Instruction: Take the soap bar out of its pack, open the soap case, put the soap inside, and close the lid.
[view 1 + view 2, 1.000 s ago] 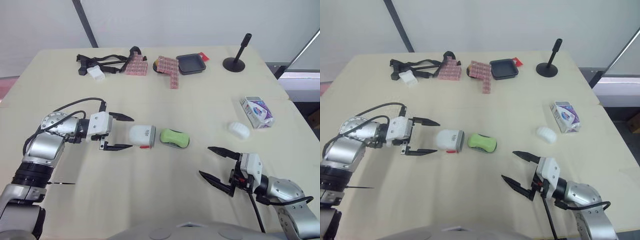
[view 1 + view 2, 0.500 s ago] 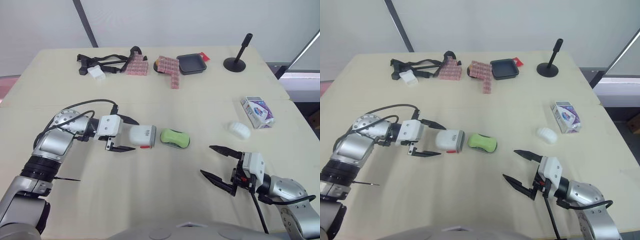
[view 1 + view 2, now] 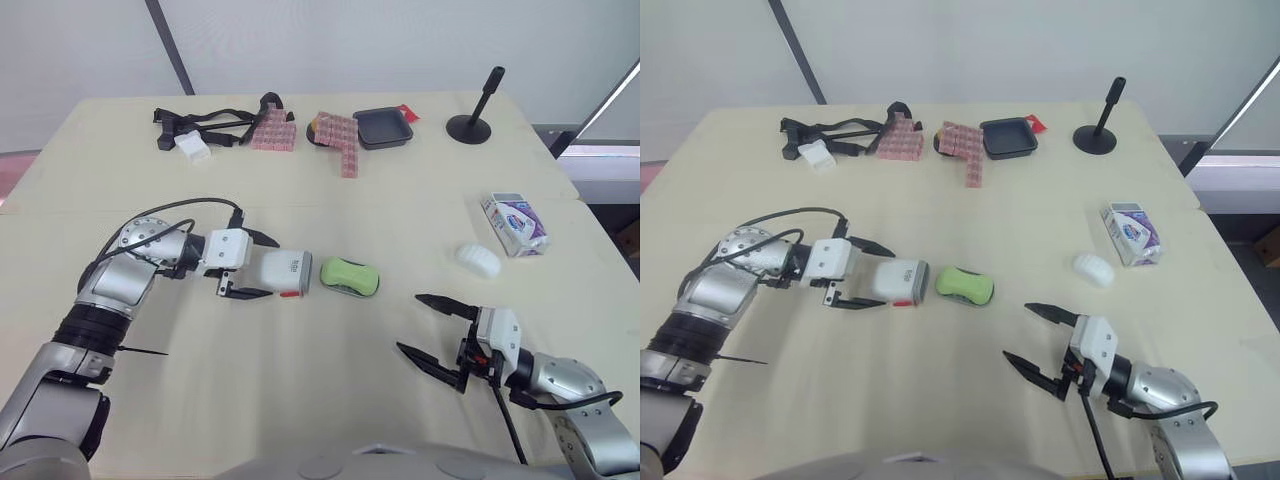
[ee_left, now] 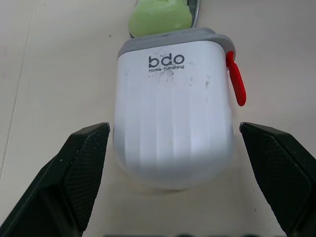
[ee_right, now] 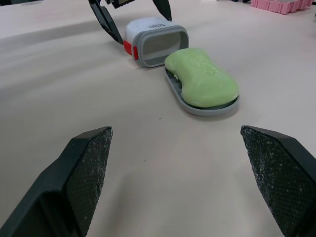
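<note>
The white soap case shell [image 3: 283,273], with a red tab, lies on its side mid-table, its open end facing a grey tray [image 5: 223,108] that carries a green bar [image 3: 349,276]. My left gripper [image 3: 272,267] is open, one finger on each side of the shell's closed end [image 4: 173,123]; I cannot tell whether either finger touches it. The white and purple soap pack [image 3: 515,223] lies at the right, with a white oval bar [image 3: 477,259] beside it. My right gripper [image 3: 410,322] is open above the table, right of and nearer than the tray, holding nothing.
At the far edge lie black straps with a white piece [image 3: 205,125], pink blocks [image 3: 340,135], a black tray [image 3: 382,127] and a black stand [image 3: 470,125]. The table's right edge runs just past the pack.
My left gripper has moved right, from short of the shell to having its fingers on both sides of it. The right gripper has barely shifted.
</note>
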Robot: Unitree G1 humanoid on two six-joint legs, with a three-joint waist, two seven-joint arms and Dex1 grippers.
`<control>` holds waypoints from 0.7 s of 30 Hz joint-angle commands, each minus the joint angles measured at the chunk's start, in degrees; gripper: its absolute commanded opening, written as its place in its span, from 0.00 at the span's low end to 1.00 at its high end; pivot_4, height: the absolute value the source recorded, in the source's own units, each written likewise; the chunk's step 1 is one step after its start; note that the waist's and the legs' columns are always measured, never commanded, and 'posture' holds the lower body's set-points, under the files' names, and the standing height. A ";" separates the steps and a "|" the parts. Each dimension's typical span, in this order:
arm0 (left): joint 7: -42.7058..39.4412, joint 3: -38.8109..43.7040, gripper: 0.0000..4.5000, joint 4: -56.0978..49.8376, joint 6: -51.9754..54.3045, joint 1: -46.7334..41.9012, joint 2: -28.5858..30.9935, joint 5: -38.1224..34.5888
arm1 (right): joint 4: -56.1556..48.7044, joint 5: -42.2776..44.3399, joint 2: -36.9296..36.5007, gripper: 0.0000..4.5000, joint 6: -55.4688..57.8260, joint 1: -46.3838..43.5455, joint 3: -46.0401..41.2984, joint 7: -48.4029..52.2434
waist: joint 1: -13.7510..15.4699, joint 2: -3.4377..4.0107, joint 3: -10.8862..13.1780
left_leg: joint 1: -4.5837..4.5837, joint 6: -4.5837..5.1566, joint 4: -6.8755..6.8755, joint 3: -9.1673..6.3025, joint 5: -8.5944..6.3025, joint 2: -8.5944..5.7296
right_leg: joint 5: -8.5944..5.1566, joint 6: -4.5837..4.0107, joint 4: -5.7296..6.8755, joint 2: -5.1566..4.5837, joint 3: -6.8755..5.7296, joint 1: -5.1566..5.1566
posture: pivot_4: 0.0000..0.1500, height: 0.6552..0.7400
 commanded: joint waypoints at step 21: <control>1.47 -1.13 0.88 4.41 -4.14 -2.66 -2.18 1.78 | -3.83 0.24 -1.94 1.00 1.26 -0.13 0.60 -2.14 | 0.07 0.00 0.00 | -0.01 -0.01 0.00 0.00 0.01 0.00 | 0.03 0.05 -0.01 -0.01 0.00 0.00 | 1.00 1.00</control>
